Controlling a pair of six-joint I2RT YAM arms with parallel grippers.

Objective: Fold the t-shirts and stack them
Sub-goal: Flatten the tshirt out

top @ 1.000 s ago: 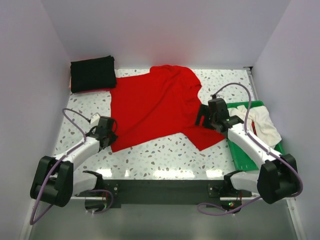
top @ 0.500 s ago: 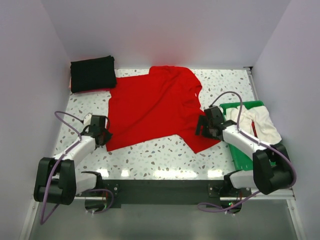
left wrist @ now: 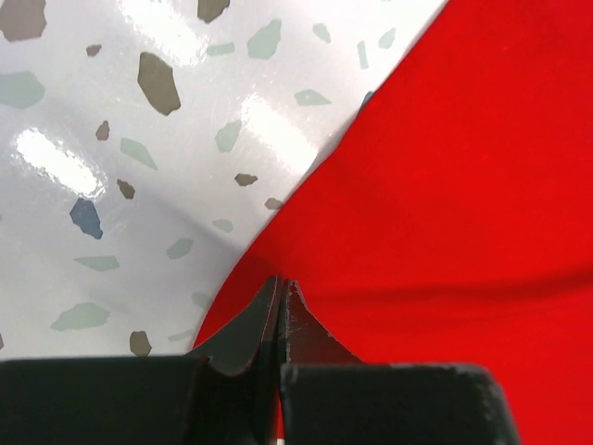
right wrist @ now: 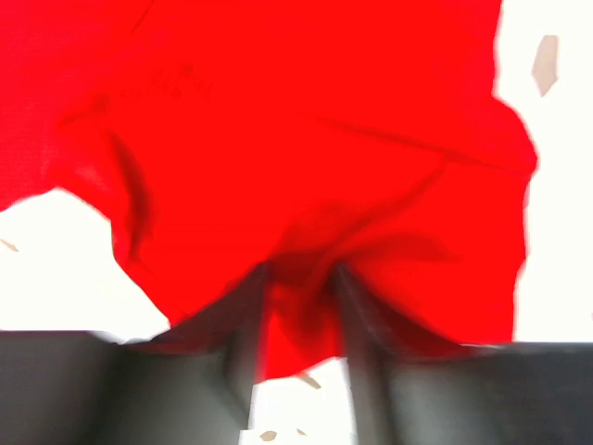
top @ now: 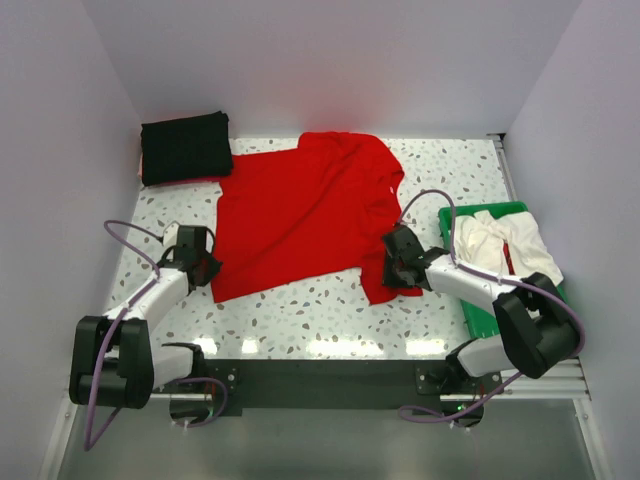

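Note:
The red t-shirt lies spread over the middle of the speckled table. My left gripper sits at the shirt's lower left edge. In the left wrist view its jaws are shut, with a thin strip of the red t-shirt pinched between them. My right gripper is at the shirt's lower right corner. There its fingers have bunched red cloth between them, and that view is blurred. The black t-shirt lies folded at the back left. The whitish t-shirt lies crumpled in the tray.
A green plastic tray stands at the right edge of the table, beside my right arm. White walls close in the table on the left, back and right. Bare tabletop shows between the shirt's front hem and the arm bases.
My right gripper has moved left and toward the front, dragging the shirt's right corner inward, and its jaws have closed on the cloth. My left gripper has shifted left, drawing the left edge outward.

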